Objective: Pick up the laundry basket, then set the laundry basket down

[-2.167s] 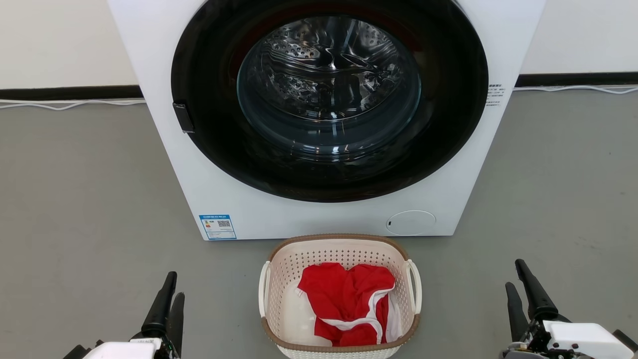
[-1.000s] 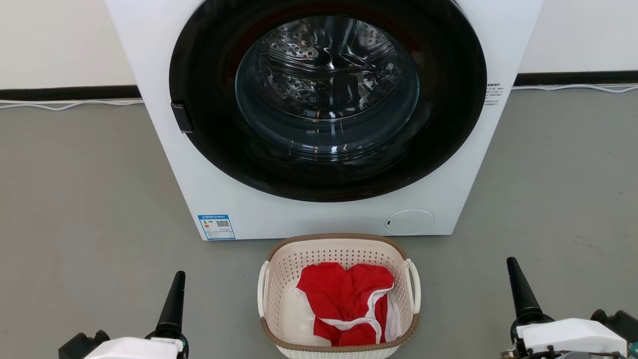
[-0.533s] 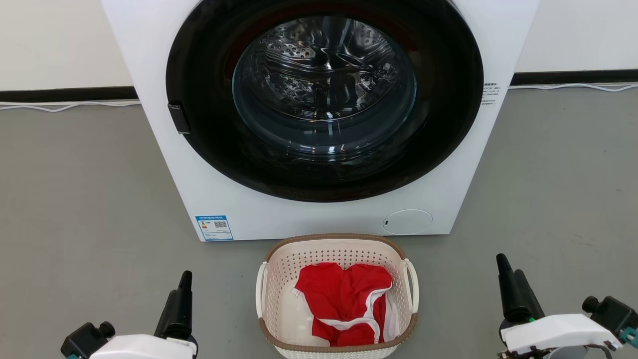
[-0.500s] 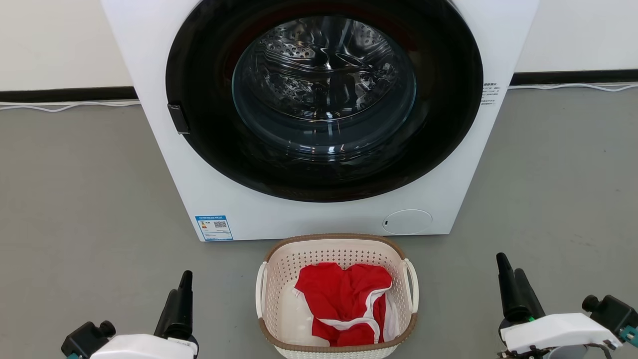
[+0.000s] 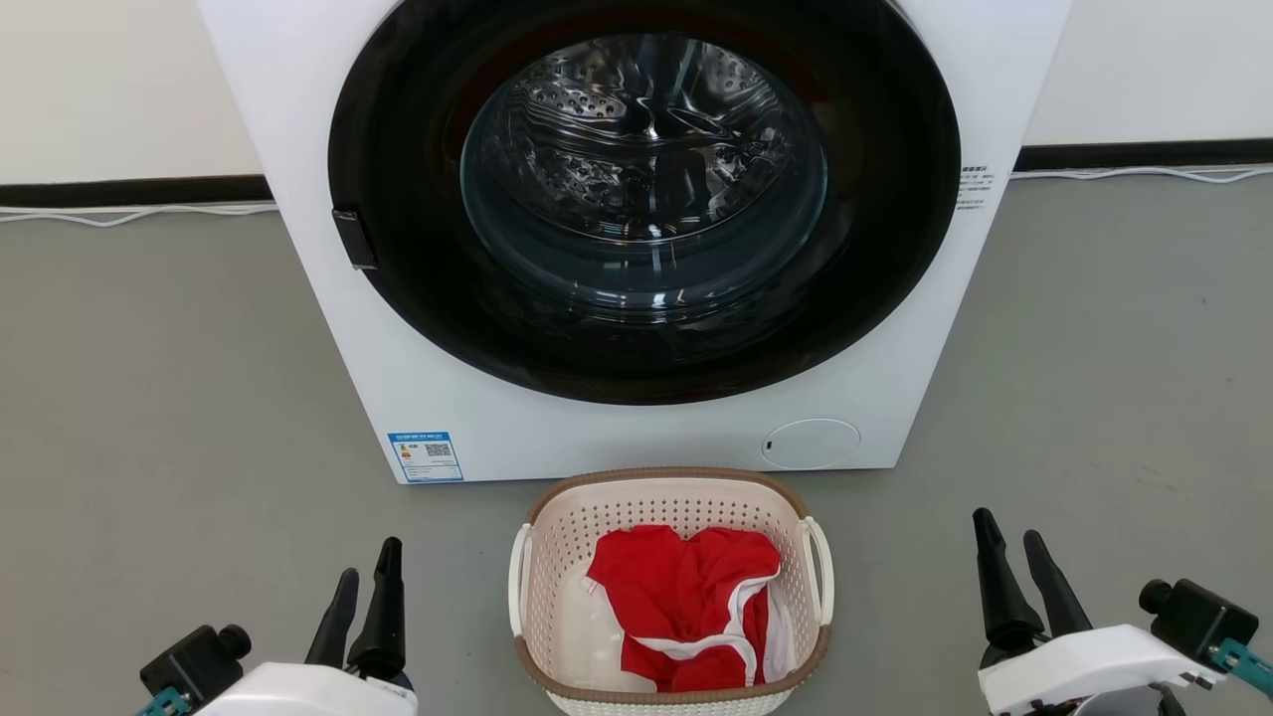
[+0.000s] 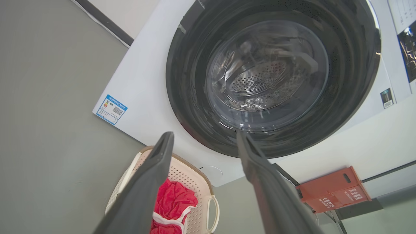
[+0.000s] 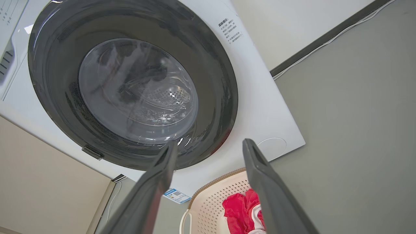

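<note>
Right now the laundry basket (image 5: 668, 476) sits on the floor (image 5: 149, 398) before the washer (image 5: 428, 408). The left gripper (image 5: 369, 560) and right gripper (image 5: 1007, 526) flank it, fingers apart and empty; each should close squarely on a side handle (image 5: 518, 577) for a level lift.

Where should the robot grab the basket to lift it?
Take the laundry basket by its white loop handles: left tool on the left handle from the left, right tool on the right handle from the right. They stick out at opposite sides, so a two-sided lift should stay level.
</note>
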Robot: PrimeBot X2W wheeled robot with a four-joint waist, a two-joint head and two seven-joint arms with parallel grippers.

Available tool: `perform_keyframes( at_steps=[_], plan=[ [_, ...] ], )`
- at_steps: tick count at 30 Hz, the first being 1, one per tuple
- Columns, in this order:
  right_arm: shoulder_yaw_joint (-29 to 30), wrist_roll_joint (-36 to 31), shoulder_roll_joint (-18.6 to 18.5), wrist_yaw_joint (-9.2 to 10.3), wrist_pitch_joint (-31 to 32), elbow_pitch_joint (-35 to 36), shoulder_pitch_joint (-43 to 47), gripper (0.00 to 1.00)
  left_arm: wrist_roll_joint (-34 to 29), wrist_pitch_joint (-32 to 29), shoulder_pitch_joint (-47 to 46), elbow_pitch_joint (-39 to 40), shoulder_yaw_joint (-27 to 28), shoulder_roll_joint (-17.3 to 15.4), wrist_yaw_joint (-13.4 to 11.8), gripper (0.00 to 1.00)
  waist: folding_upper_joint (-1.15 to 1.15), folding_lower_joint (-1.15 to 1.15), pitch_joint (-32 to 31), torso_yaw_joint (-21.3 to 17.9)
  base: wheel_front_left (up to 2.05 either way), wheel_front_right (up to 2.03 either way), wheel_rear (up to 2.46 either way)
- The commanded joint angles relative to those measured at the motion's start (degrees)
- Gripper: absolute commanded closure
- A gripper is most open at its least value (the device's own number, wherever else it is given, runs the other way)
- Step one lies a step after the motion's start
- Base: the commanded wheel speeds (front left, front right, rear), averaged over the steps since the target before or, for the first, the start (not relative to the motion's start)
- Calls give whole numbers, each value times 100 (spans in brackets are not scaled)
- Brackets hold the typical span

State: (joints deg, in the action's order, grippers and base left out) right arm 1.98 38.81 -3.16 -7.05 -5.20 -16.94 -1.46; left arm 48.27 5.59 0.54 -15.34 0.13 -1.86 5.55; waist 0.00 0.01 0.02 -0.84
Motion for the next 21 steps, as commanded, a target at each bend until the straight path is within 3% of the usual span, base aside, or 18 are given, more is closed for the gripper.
perform_keyframes(
  at_steps=[1,21],
  plan=[
    [-86,-202,-83,-26,-106,129,-269,0,-188,68,-115,171,80,-57,1,0,0,0,-3,-1,0,0,0],
    [-229,-1760,-149,-33,-459,-52,-342,0,-1691,421,-28,169,56,-75,52,0,0,0,-12,-48,0,0,0]
  ],
)
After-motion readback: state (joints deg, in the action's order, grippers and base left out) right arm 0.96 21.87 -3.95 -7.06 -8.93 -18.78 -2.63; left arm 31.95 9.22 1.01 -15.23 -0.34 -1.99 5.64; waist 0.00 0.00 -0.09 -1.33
